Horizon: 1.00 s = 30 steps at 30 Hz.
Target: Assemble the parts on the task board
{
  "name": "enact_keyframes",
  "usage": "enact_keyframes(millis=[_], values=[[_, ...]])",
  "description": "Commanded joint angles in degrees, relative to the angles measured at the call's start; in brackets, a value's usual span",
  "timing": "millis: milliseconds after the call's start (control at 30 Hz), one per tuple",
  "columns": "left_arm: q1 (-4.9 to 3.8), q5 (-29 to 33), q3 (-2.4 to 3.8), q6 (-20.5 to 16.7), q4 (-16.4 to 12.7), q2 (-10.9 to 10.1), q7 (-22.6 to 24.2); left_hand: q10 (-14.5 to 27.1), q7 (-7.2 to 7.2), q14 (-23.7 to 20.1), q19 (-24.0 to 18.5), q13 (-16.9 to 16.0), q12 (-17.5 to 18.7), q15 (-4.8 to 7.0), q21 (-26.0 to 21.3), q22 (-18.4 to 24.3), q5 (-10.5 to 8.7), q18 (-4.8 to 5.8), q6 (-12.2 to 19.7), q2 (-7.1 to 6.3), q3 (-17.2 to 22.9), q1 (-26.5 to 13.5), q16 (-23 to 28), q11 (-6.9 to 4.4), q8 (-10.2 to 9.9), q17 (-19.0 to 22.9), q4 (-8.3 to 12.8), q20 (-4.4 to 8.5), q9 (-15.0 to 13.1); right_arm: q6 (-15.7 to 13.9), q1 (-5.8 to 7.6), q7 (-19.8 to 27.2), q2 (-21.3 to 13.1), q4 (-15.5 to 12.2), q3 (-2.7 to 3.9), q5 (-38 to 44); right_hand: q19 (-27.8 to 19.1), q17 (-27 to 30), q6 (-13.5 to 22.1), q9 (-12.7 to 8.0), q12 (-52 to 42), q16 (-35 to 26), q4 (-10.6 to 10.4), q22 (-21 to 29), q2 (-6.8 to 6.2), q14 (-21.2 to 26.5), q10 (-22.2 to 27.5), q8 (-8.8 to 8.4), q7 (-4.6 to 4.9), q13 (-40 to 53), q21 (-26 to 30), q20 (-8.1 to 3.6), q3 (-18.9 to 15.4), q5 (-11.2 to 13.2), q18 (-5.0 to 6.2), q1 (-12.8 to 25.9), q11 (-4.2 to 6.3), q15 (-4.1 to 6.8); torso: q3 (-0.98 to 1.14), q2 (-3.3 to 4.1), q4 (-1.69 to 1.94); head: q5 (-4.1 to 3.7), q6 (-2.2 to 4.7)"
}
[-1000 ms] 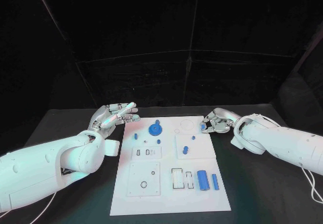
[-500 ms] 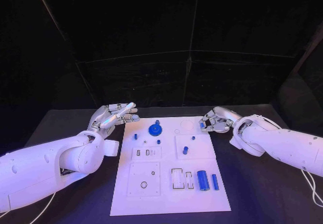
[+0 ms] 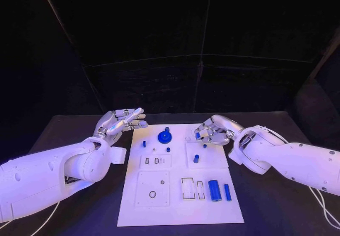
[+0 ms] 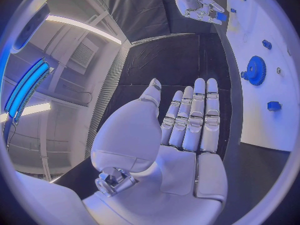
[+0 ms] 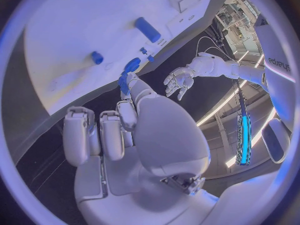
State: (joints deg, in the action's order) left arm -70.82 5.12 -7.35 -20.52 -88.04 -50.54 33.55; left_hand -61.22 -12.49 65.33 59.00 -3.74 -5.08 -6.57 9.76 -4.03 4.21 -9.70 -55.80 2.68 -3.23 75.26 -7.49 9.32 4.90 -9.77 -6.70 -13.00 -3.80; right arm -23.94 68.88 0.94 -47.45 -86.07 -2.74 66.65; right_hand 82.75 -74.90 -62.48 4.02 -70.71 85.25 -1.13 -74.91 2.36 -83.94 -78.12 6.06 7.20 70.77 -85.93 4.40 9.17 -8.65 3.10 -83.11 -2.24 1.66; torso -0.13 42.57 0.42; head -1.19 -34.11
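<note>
Head view is showing the flat white rectangular task board [image 3: 177, 196] lying mid-table, carrying a blue toothed gear [image 3: 164, 136] near its far end and two blue cylinders [image 3: 214, 190] near its front; the right hand [image 3: 211, 132] is pinching a small blue peg [image 5: 124, 83] above it, while the left hand [image 3: 120, 122] is hovering beside it, fingers apart, holding nothing

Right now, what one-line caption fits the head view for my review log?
Right hand pinches a small blue part over the task board; left hand hovers empty beside it.
</note>
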Motion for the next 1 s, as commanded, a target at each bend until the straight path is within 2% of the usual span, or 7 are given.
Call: enact_keyframes(millis=[33,200,467,567,733,933,1000], values=[[-0.1,-0.24,0.05,0.97,0.21,0.25,-0.12,-0.16,0.15,0.4,0.3,0.02,0.28,-0.12,-0.29,0.09,-0.24,-0.81,-0.36,0.59,-0.08,0.16,0.37,0.06,-0.21,-0.09,0.34,-0.02,0.04,0.11,0.1,-5.93,1.95,-1.13,0.03,-0.92,0.31,-4.37,-1.14,0.04,0.47,0.08,-0.28,-5.3,-0.17,-3.94,-0.42,0.07,-0.63,-0.24,-0.36,0.0,0.89,0.56,-0.84,0.82,0.5,0.46,-0.06,-0.29,0.1,0.72,-0.41],[-0.11,-0.24,0.05,1.21,0.38,0.48,-0.29,-0.33,0.2,0.48,0.37,0.0,0.25,-0.09,-0.34,0.09,-0.24,-0.81,-0.49,0.66,-0.11,0.07,0.39,0.02,-0.19,-0.13,0.34,-0.01,0.02,0.94,0.08,-8.56,5.25,-1.52,0.0,0.46,0.29,-4.27,-1.16,0.04,0.53,0.03,-0.26,-5.27,-0.13,-3.92,-0.39,0.07,-0.64,-0.28,-0.34,0.0,1.03,0.55,-0.83,0.86,0.51,0.47,-0.03,-0.43,0.27,1.12,-0.78],[-0.13,-0.24,0.05,1.43,0.42,0.76,-0.49,-0.84,0.3,0.74,0.6,-0.07,0.12,0.01,-0.44,0.08,-0.24,-0.85,-0.87,0.81,-0.16,-0.02,0.42,-0.13,-0.11,-0.27,0.41,0.05,-0.01,2.19,-0.27,-12.38,10.35,-0.3,-0.08,3.65,0.28,-4.05,-1.2,0.04,0.63,-0.07,-0.22,-5.26,-0.13,-3.87,-0.34,0.08,-0.66,-0.37,-0.33,-0.01,1.19,0.44,-0.83,0.93,0.52,0.48,-0.03,-0.38,0.2,1.85,-1.2],[-0.13,-0.24,0.05,1.45,0.44,0.83,-0.52,-0.84,0.3,0.74,0.6,-0.07,0.12,0.01,-0.44,0.08,-0.24,-0.85,-0.87,0.81,-0.16,-0.02,0.42,-0.13,-0.11,-0.27,0.41,0.05,-0.01,2.65,-0.66,-13.23,11.75,0.1,-0.09,4.67,0.25,-4.03,-1.21,0.04,0.69,-0.08,-0.21,-5.21,-0.18,-3.87,-0.31,0.08,-0.65,-0.41,-0.31,-0.01,1.22,0.42,-0.82,1.0,0.52,0.48,-0.06,-0.42,0.17,2.07,-1.37],[-0.15,-0.24,0.05,1.48,0.47,0.99,-0.56,-0.84,0.3,0.74,0.6,-0.07,0.12,0.01,-0.44,0.08,-0.24,-0.85,-0.87,0.81,-0.16,-0.02,0.42,-0.13,-0.11,-0.27,0.41,0.05,-0.01,3.46,-1.71,-13.87,13.96,0.89,-0.12,6.23,0.21,-3.93,-1.2,0.03,0.78,-0.15,-0.27,-5.17,-0.31,-3.84,-0.26,0.07,-0.63,-0.48,-0.29,-0.01,1.33,0.51,-0.81,1.34,0.5,0.47,-0.05,-0.36,0.19,2.21,-1.26],[-0.17,-0.24,0.05,1.51,0.51,1.07,-0.6,-0.84,0.3,0.74,0.6,-0.07,0.12,0.01,-0.44,0.08,-0.24,-0.85,-0.87,0.81,-0.16,-0.02,0.42,-0.13,-0.11,-0.27,0.41,0.05,-0.01,4.43,-2.95,-14.23,15.82,1.81,-0.14,8.38,0.17,-3.94,-1.18,0.02,0.81,-0.15,-0.27,-5.12,-0.51,-3.84,-0.24,0.05,-0.63,-0.48,-0.27,-0.01,1.39,0.6,-0.8,1.59,0.5,0.47,-0.03,-0.4,0.18,2.53,-1.69],[-0.17,-0.24,0.05,1.52,0.51,1.08,-0.61,-0.84,0.3,0.74,0.6,-0.07,0.12,0.01,-0.44,0.08,-0.24,-0.85,-0.87,0.81,-0.16,-0.02,0.42,-0.13,-0.11,-0.27,0.41,0.05,-0.01,4.64,-3.25,-14.27,16.23,2.01,-0.17,8.83,0.17,-3.94,-1.18,0.02,0.81,-0.15,-0.27,-5.12,-0.51,-3.84,-0.24,0.05,-0.63,-0.48,-0.27,-0.01,1.39,0.6,-0.8,1.59,0.5,0.47,-0.04,-0.39,0.22,2.35,-1.33]])
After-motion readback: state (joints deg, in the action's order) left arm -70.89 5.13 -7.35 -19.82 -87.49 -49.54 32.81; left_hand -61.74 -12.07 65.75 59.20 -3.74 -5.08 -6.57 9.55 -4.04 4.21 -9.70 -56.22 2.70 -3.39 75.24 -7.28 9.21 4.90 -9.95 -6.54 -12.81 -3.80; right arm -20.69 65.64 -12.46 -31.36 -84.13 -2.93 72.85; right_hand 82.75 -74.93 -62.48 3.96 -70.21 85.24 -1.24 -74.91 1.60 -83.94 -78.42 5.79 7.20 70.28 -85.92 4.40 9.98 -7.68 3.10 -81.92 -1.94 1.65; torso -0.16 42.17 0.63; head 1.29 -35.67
